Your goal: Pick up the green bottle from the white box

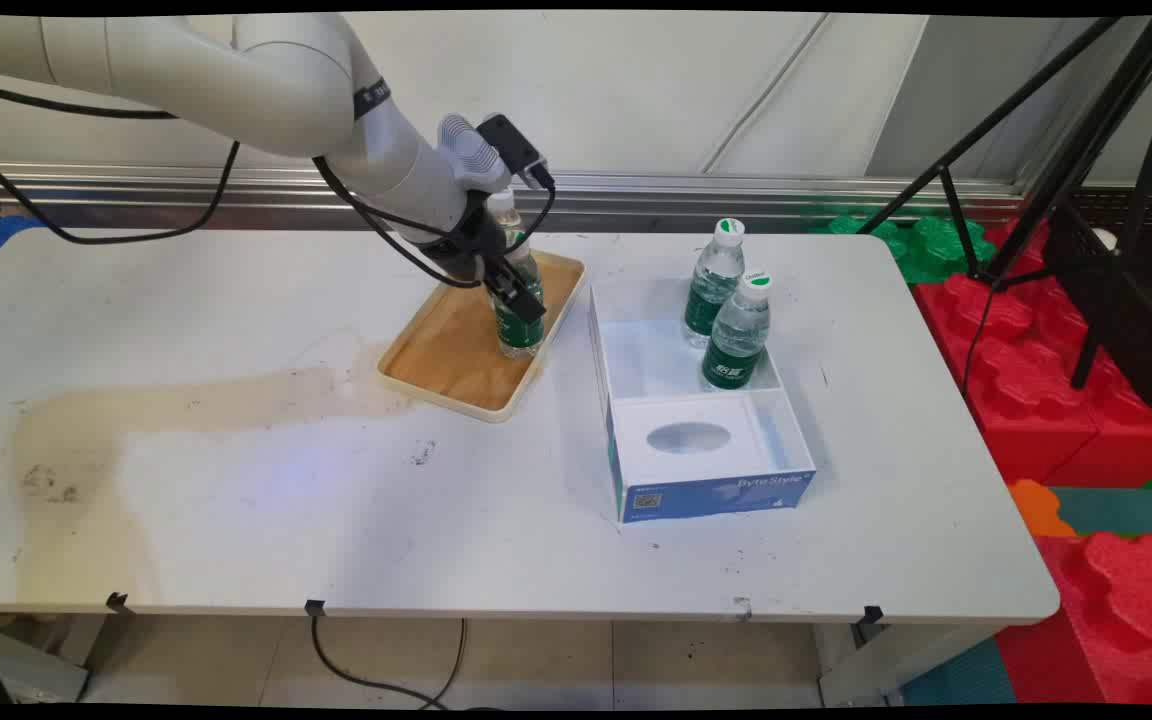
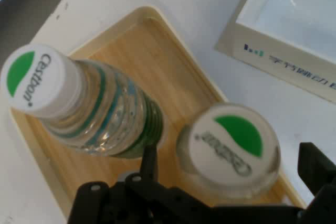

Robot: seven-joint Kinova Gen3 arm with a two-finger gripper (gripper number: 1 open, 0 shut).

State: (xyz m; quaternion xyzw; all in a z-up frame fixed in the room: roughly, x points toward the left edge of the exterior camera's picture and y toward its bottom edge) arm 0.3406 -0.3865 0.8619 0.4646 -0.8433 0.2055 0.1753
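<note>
Two black fingers of the gripper (image 1: pixel 514 292) sit either side of a water bottle (image 2: pixel 229 148) on the wooden tray (image 1: pixel 436 350), wide open and not clamped on it. A second bottle (image 2: pixel 89 108) stands just beside it on the tray. Right of the tray, an open white box (image 1: pixel 706 445) holds two more bottles (image 1: pixel 726 315) upright at its far end. The white table (image 1: pixel 236 500) is stained at left; red foam blocks (image 1: pixel 1056 400) lie to the right.

Tray (image 2: pixel 157 66): matt wood grain. Bottles (image 2: pixel 113 111): clear glossy ribbed plastic, smooth white caps (image 2: pixel 231 145). Box (image 1: pixel 706 495): cardboard.
</note>
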